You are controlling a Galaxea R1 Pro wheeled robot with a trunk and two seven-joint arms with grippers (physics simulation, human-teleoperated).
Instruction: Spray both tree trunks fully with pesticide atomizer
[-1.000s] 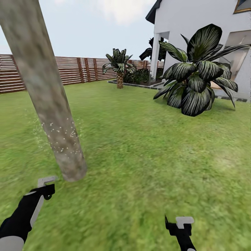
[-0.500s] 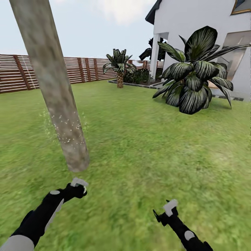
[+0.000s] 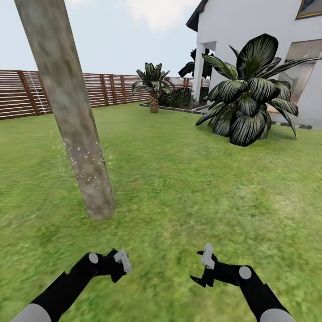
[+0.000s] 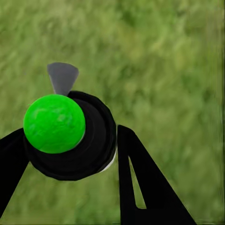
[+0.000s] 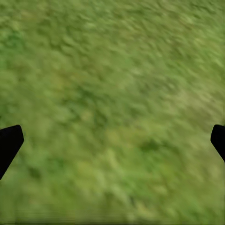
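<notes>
Atomizer point(image 4: 70, 136) sat clamped in my left gripper point(image 3: 120, 264), low and near the trunk point(image 3: 76, 134), nozzle off it. My right gripper point(image 3: 203, 268) hung spread, empty. Spraying step, I judged; next meant bringing my right gripper in toward the left.

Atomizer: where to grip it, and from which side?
Clamp the atomizer by its round black body, under the green cap, fingers on opposite flanks. Come in opposite the grey nozzle, probably keeping spray unblocked. The left gripper holds it so.
</notes>
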